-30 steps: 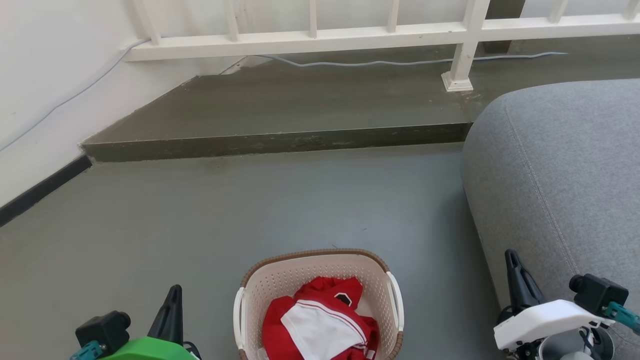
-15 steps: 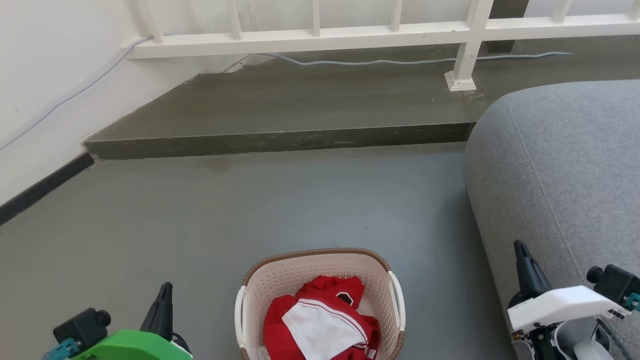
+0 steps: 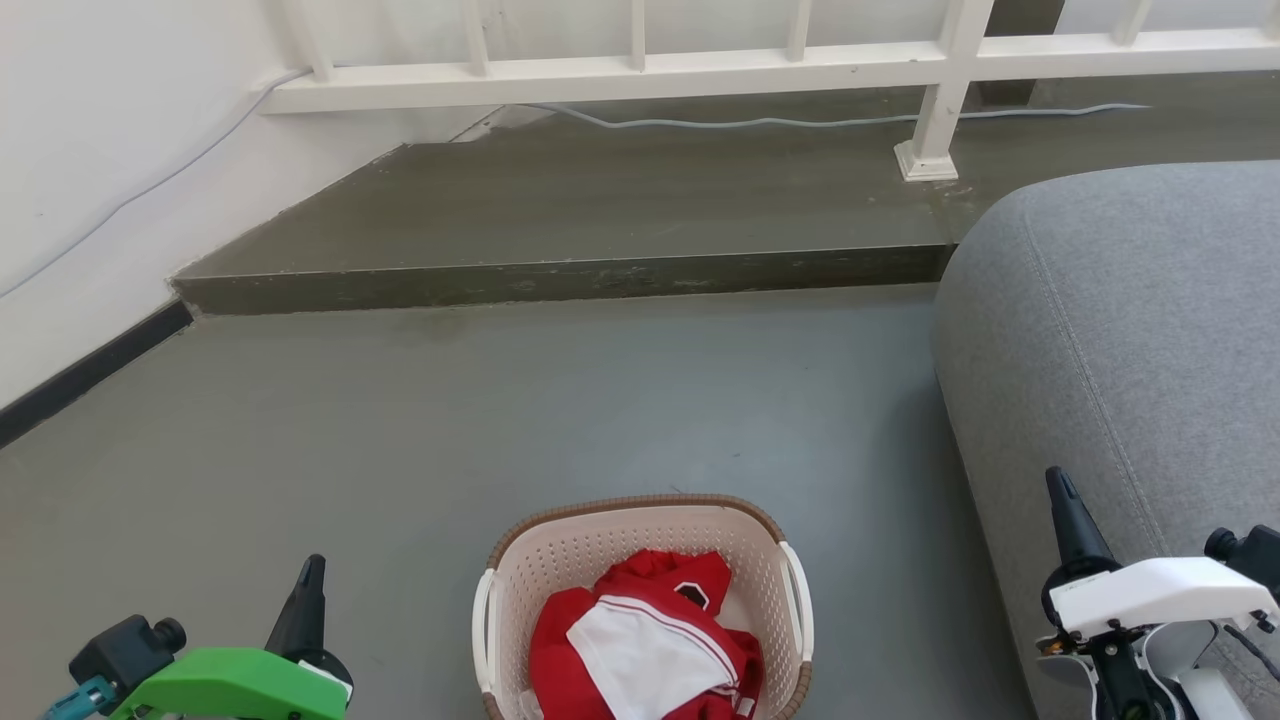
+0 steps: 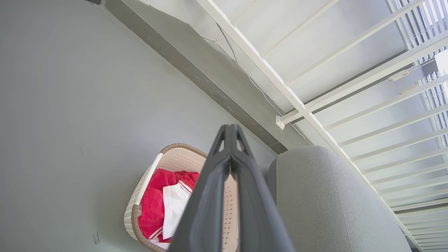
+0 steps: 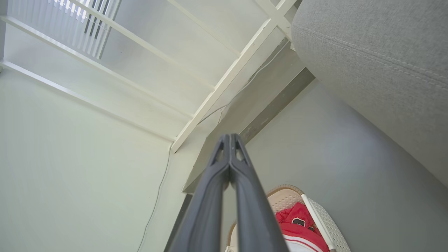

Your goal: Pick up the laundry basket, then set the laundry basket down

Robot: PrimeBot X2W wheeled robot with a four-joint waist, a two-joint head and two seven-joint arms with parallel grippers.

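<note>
- My left tool [image 3: 303, 605], at 7 o'clock, is pressed together, empty.
- My right tool [image 3: 1072, 525], at 4 o'clock, likewise.
- The cream perforated plastic laundry basket [image 3: 600, 555] sits on the grey floor [image 3: 600, 400] at 6 o'clock.

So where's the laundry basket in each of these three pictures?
Head view: laundry basket at bottom centre, on the floor.
Left wrist view: basket low, just left of centre, slanted in the picture.
Right wrist view: basket at the bottom edge, right of centre, cut off.
Shared landmark: the grey sofa near it, seen in all three.
</note>
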